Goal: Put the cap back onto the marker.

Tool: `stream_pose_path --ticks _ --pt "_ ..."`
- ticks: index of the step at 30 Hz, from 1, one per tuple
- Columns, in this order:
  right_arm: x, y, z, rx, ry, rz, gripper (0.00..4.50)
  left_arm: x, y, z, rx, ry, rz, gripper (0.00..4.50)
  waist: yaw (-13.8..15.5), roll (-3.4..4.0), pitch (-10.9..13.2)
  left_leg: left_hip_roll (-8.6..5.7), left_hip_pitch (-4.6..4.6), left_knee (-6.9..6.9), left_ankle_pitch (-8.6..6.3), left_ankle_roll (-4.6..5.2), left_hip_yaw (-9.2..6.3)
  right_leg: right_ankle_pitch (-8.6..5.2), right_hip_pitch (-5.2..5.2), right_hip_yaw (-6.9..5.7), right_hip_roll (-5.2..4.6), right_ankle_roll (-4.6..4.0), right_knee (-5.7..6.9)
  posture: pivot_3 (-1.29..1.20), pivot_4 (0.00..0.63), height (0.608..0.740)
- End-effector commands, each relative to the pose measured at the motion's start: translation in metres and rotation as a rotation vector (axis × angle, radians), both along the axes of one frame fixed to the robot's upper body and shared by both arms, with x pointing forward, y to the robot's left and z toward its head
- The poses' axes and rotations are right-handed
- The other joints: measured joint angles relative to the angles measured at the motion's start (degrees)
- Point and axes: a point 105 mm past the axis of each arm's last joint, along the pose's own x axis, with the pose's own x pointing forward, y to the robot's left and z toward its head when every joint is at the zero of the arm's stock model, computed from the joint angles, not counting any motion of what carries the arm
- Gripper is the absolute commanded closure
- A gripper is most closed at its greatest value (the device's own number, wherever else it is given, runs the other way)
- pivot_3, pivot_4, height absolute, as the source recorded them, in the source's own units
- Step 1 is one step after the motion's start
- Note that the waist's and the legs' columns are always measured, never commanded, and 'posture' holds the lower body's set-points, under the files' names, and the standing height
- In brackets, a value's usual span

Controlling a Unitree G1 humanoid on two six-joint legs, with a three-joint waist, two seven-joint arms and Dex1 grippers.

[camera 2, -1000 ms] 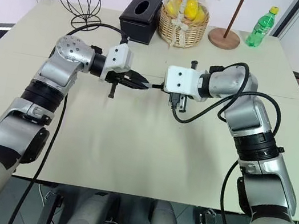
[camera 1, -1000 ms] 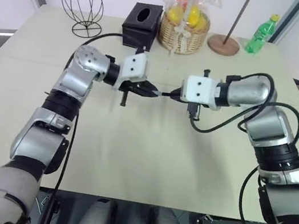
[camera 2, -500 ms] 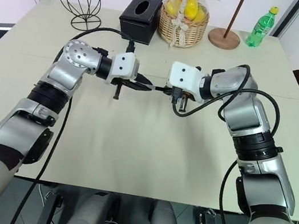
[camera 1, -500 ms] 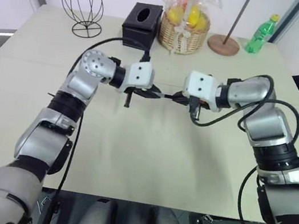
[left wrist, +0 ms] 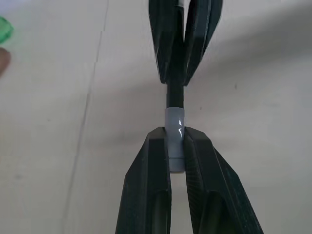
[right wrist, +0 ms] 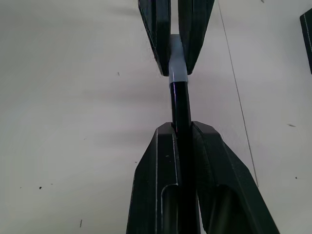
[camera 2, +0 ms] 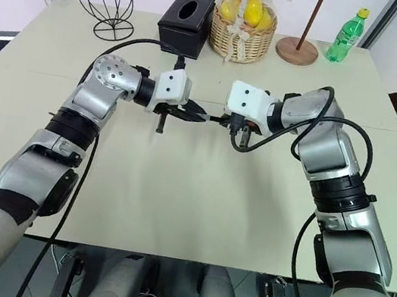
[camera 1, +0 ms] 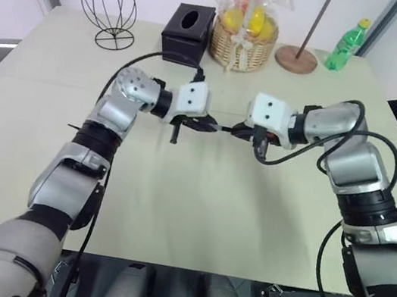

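Facing each other above the table, the left hand pinches the cap; the right hand clamps the marker.

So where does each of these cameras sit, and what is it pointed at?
Head pair: look forward and down over both arms at the table; left claw meets right claw.
Left wrist: looks along its own fingers, shut on the cap.
Right wrist: looks along its own fingers, shut on the marker.
All views share the cap-to-marker joint.
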Motion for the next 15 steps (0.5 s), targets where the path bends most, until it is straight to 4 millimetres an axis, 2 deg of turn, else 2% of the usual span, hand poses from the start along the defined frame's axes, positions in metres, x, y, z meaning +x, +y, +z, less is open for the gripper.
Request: stream_pose_path --ticks 1,13,15 --pt "-0.021 0.048 0.052 0.126 -0.191 0.198 4.50 -0.034 -0.060 0.017 -0.092 -0.015 -0.252 4.48 0.0 0.00 0.0 0.00 0.00 0.00 0.00 0.00 0.00 0.00 0.00 0.00 0.00 0.00 0.00 0.00 0.150 0.740" --pt "-0.019 0.041 0.047 0.106 -0.187 0.178 4.50 -0.023 -0.042 0.006 0.030 -0.096 -0.209 4.48 0.1 0.00 0.0 0.00 0.00 0.00 0.00 0.00 0.00 0.00 0.00 0.01 -0.01 0.00 0.00 0.00 0.150 0.740" --pt "-0.018 0.039 0.044 0.094 -0.186 0.172 4.50 -0.021 -0.039 0.003 0.059 -0.106 -0.199 3.56 0.1 0.00 0.0 0.00 0.00 0.00 0.00 0.00 0.00 0.00 0.00 0.00 -0.01 0.00 0.00 0.00 0.150 0.740"
